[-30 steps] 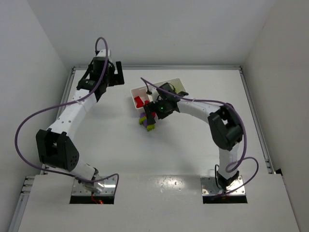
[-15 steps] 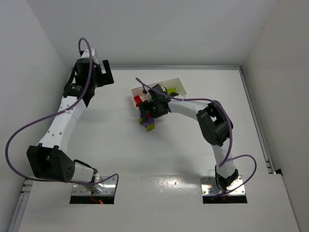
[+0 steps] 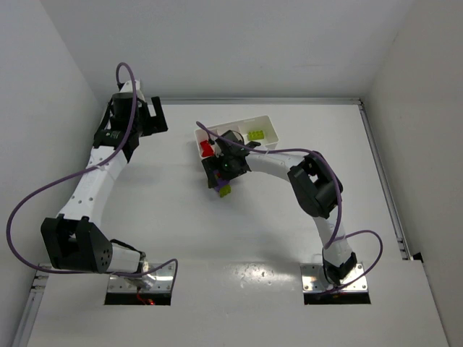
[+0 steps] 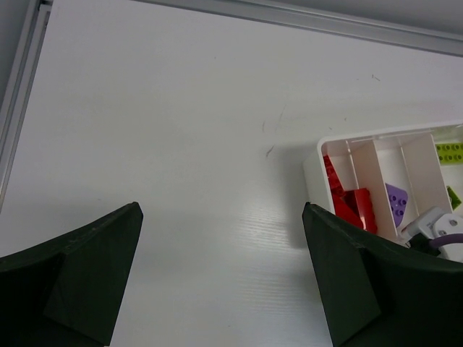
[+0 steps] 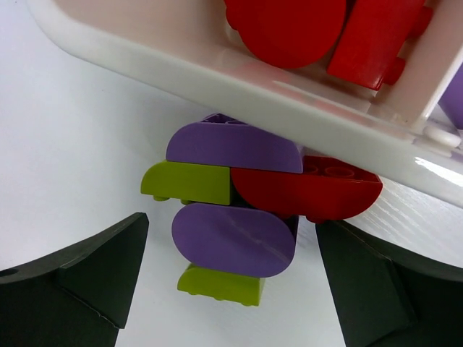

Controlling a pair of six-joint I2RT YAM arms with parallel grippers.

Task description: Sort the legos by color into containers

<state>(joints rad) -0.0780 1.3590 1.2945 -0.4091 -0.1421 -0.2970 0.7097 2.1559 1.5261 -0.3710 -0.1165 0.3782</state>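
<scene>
At upper centre of the overhead view, found the white tray (image 3: pixel 273 129) partly filled: red bricks (image 3: pixel 208 149) at its left end, a lime brick (image 3: pixel 255 134) at its right. Just below it, spotted the right gripper (image 3: pixel 219 173) over a loose cluster (image 3: pixel 225 190), and the left gripper (image 3: pixel 155 116) well apart at upper left.

From the left wrist, saw fingers (image 4: pixel 87 275) splayed wide, grasping nothing, and a purple brick (image 4: pixel 396 199) in the middle compartment.

From the right wrist, saw fingers likewise spread and empty, flanking at least five unsorted bricks just beside the tray wall: two purple, two lime, one red. Judged the sorting roughly half done.
</scene>
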